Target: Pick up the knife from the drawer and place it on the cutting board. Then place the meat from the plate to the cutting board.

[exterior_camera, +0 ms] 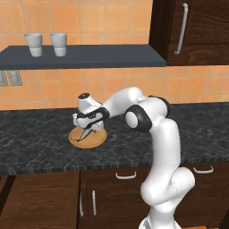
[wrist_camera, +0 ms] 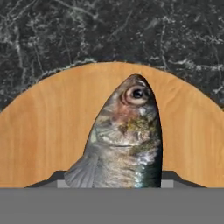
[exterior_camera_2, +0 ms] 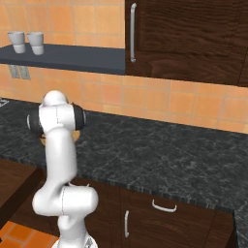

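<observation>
A: Where is the claw (exterior_camera: pixel 88 130)?

B: In the left base view it hangs low over the plate (exterior_camera: pixel 99 139), on the dark marbled surface (exterior_camera: pixel 40 147). The arm reaches left and forward from the lower right.

A: And the fish?

B: The hand view gives it best. The fish (wrist_camera: pixel 127 140) lies on the tan plate (wrist_camera: pixel 43 135), head toward the top of that view, eye plain to see. Its body runs down between the two dark fingertips (wrist_camera: pixel 57 177), one at each flank near the bottom edge.

A: Is the claw holding it?

B: The tips stand close on either side of the body, at a middling width. I cannot tell whether they press on it or stand just clear.

A: What does the right base view add?

B: Little about the plate. There the white arm (exterior_camera_2: pixel 58 145) stands in front and covers that spot; only a sliver of tan shows beside the elbow. It does show more of the surface (exterior_camera_2: pixel 160 150) running off to the right.

A: Anything else?

B: Two pale cups (exterior_camera: pixel 45 44) stand side by side on the grey shelf (exterior_camera: pixel 98 56) above, seen in both base views.
</observation>
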Robot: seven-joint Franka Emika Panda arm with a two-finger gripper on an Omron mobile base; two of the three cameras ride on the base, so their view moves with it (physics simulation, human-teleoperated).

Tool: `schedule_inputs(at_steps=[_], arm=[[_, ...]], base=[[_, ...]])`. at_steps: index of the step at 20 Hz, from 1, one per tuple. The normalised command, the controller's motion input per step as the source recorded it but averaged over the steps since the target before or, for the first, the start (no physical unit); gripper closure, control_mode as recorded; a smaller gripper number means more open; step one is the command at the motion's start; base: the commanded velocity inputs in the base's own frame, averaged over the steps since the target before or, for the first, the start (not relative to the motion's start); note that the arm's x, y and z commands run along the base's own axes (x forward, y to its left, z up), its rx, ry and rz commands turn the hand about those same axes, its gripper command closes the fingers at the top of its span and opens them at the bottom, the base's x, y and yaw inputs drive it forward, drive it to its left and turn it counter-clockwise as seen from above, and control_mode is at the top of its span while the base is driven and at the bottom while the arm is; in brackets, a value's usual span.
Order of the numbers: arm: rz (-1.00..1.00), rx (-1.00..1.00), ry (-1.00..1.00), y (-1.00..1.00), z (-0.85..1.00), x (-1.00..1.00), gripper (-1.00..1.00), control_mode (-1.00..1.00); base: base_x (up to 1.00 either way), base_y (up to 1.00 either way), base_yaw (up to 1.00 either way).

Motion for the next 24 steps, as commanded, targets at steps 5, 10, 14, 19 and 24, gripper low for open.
schedule_inputs(at_steps=[5,10,14,19,24], arm=[[0.11,0.02,-0.14,-0.75,0.51,-1.0,1.0,-1.0],[0.19,0.0,-0.18,-0.64,0.96,-1.0,1.0,-1.0],[0.09,0.0,-0.16,-0.53,1.0,-1.0,1.0,-1.0],[0.04,0.0,-0.14,-0.56,1.0,-1.0,1.0,-1.0],[0.0,0.11,-0.05,-0.73,0.83,-0.78,1.0,-1.0]], base=[[0.0,0.0,0.0],[0.0,0.0,0.0],[0.0,0.0,0.0],[0.0,0.0,0.0],[0.0,0.0,0.0]])
